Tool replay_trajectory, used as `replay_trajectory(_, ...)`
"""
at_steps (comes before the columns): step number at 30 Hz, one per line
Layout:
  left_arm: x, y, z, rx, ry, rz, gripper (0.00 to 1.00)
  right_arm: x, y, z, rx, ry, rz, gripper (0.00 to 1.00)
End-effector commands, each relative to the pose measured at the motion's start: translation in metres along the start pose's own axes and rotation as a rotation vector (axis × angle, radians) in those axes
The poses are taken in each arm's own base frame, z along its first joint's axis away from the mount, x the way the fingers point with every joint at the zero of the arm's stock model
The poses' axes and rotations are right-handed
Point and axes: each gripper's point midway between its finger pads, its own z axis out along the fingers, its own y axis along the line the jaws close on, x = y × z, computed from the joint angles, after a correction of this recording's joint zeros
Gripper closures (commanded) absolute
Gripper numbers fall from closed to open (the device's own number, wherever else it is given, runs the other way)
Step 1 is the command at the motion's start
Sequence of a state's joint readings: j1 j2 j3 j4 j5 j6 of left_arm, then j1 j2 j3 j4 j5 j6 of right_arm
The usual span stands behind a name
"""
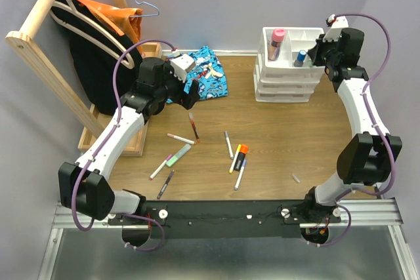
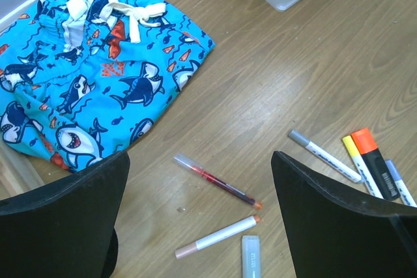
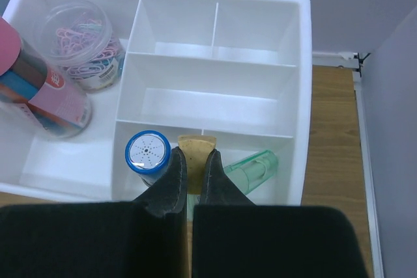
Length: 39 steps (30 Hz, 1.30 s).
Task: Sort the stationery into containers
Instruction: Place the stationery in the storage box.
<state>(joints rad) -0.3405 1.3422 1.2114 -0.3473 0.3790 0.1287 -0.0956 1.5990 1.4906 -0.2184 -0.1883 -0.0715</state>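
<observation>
Right gripper [image 3: 194, 155], fingers closed, holds a tan-ended object over the organiser [image 3: 303, 96] at the far right corner of the table [image 1: 289, 142]; left gripper [image 2: 201, 167] gapes wide above loose pens [image 2: 218, 185].

The organiser [image 1: 283, 86] sits at one o'clock on the surface [image 1: 295, 129], the cloth [image 1: 203, 77] at eleven, and the pens [image 1: 228, 143] lie scattered between centre and six. A tube [image 3: 39, 89] and a jar [image 3: 81, 47] stand in the organiser's nine-o'clock compartment.
</observation>
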Motion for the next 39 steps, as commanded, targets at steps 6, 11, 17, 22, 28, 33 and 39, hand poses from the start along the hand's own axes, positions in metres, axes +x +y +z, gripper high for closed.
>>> replay_trajectory(6,-0.012,-0.008,0.002,0.018,-0.027,-0.005,0.01,-0.005,-0.023,0.016,0.039,-0.023,-0.002,0.99)
replay_trajectory(11,-0.016,-0.002,0.004,-0.007,-0.036,0.006,0.01,0.005,-0.027,0.020,0.053,-0.001,0.002,0.96)
replay_trajectory(17,-0.015,-0.003,0.007,0.001,-0.038,-0.003,0.01,0.000,-0.029,0.016,0.067,-0.014,0.001,0.52)
replay_trajectory(22,-0.018,-0.005,0.004,0.004,-0.052,-0.005,0.01,-0.018,-0.029,0.002,0.081,-0.053,0.014,0.44)
replay_trajectory(28,-0.020,-0.008,-0.008,-0.007,-0.060,0.011,0.01,-0.045,-0.021,-0.025,0.071,-0.089,0.046,0.44)
replay_trajectory(33,0.006,-0.010,-0.024,-0.040,-0.008,0.006,0.01,-0.058,-0.004,-0.060,0.027,-0.104,0.099,0.44)
replay_trajectory(39,0.042,-0.012,-0.044,-0.069,0.106,0.008,0.01,-0.020,0.043,-0.080,-0.208,0.008,0.105,0.44)
